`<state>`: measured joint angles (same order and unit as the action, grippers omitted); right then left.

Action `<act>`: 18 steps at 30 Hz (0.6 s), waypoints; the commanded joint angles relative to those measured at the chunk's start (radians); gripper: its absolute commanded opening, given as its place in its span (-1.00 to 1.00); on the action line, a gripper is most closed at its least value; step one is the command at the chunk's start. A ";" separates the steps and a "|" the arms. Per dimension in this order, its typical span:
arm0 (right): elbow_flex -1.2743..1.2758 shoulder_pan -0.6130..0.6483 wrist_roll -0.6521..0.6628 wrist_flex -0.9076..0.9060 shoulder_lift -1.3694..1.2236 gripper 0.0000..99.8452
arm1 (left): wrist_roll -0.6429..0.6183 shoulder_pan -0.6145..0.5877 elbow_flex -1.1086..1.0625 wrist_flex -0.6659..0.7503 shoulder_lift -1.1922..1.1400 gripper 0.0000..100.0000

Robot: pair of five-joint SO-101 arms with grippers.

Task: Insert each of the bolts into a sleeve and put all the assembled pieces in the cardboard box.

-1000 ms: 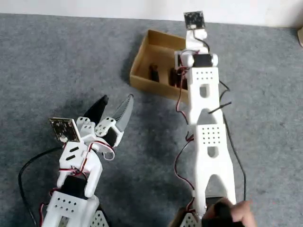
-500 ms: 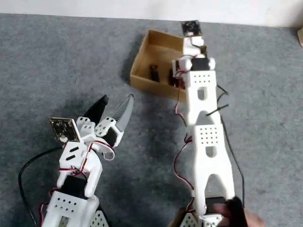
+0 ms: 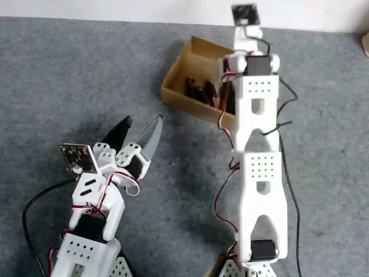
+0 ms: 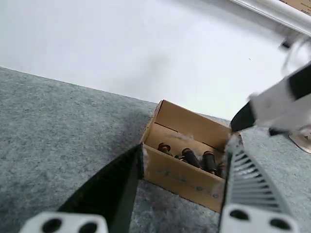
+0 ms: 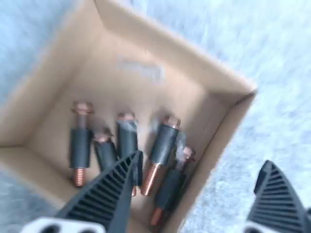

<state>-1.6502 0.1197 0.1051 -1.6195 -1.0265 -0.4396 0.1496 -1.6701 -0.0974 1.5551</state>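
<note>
The left arm sits low at the near left of the grey desk. The left pincer is spread wide and holds nothing. It is aimed toward the cardboard box but is well apart from it. I read this as a parked pose that keeps the left arm out of the other arm's way while its wrist camera looks at the box.

Toward the middle, the box stands on the desk near the far edge, open side up and turned at an angle to both arms. Inside lie the assembled pieces, and I count five. Each is a copper-coloured bolt with a flanged head, pushed through a dark sleeve. The head shows at one end and the shank tip at the other. They lie flat on the box floor, roughly parallel and crowded together, and some are touching.

At the right, the right arm is stretched long across the desk with its wrist above the box. The right pincer hangs over the open box with its jaws wide and nothing between them — a height and spread that suit letting a piece fall in without catching the cardboard walls. With five pieces boxed and both pincers bare, the task looks far along.
</note>
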 commanded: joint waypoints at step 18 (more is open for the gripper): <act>-0.070 0.007 0.008 -0.148 0.915 -0.33 | 0.132 0.041 0.143 -0.206 0.013 -0.47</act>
<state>-1.6671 0.1197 0.1051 -1.7453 -0.2716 -0.3245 0.1803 -1.6379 -0.2202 1.5551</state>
